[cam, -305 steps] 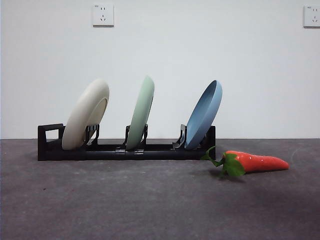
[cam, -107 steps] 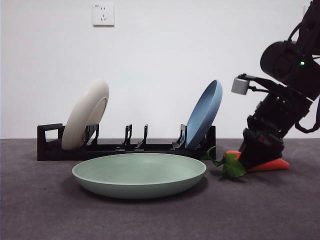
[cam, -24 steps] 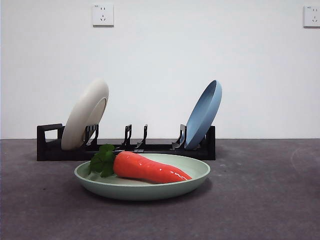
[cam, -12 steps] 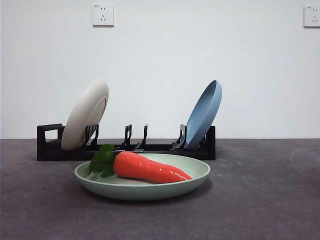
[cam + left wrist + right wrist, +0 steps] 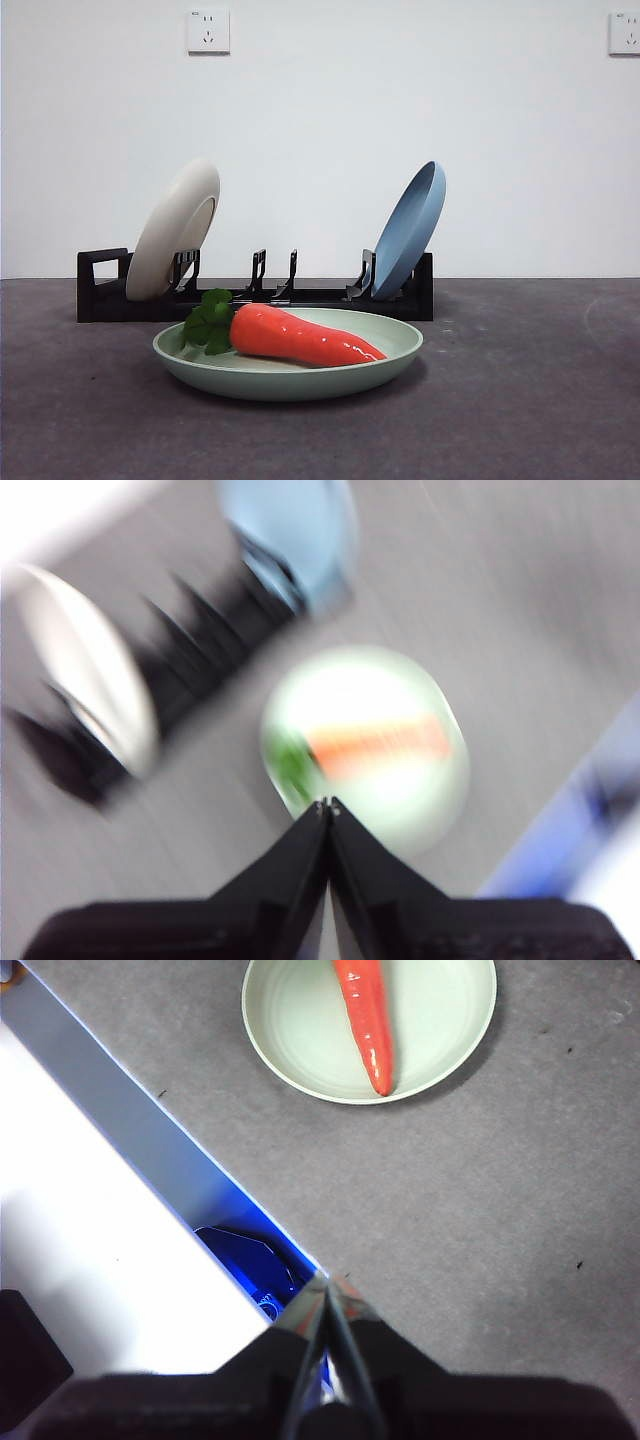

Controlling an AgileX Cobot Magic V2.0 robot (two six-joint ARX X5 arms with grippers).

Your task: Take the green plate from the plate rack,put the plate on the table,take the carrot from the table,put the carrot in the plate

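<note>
The table (image 5: 520,400) was dark grey. The plate rack (image 5: 255,296) stood on it w/ a cream plate (image 5: 172,232) & a blue plate (image 5: 408,230), the middle slot bare. The green plate (image 5: 290,372) lay flat just in front of the rack. The carrot (image 5: 300,337) lay inside it, long way across, leaves toward the cream plate's end.

Both arms were up high & far back. The left gripper (image 5: 328,805) was pinched closed on nothing, plate straight ahead of its tips. The right gripper (image 5: 325,1282) was closed too, plate far ahead, carrot pointing along the jaws. Job looked done. No brand or words to read.
</note>
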